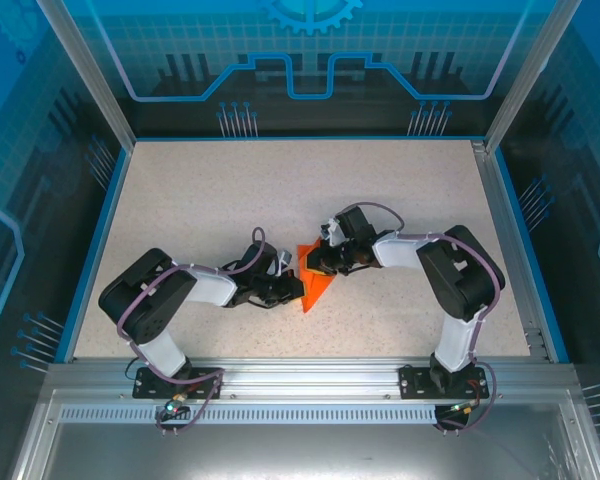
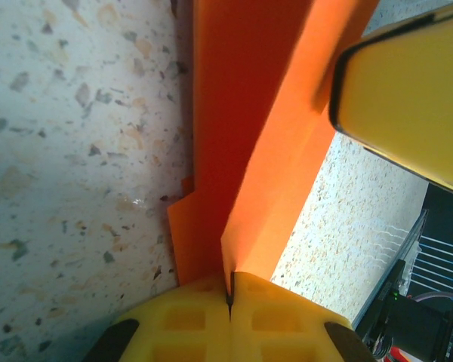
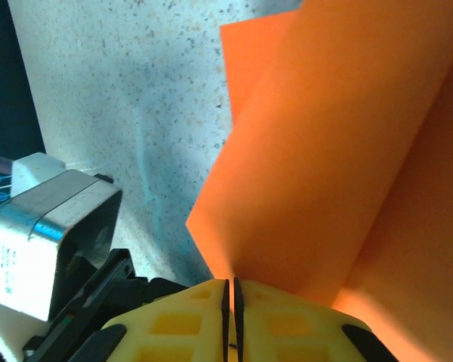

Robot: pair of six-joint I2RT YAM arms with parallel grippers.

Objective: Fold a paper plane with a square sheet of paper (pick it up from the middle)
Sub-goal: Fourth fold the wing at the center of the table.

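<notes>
One thin bright orange paper sheet [image 1: 316, 288], partly folded, stands raised at mid-table. The left gripper [image 2: 229, 298] is clenched on its nine o'clock edge and the right gripper [image 3: 230, 298], fingers slightly apart, presses on its upper part. Two grippers, one sheet.

Your left arm [image 1: 165, 300] and right arm [image 1: 460, 275] both wear black joint housings and white links, with purplish-grey cables [image 1: 223, 268] looping alongside them. Look at the fingers [image 2: 181, 320]: yellow pads moulded with a grid of shallow square recesses.
</notes>
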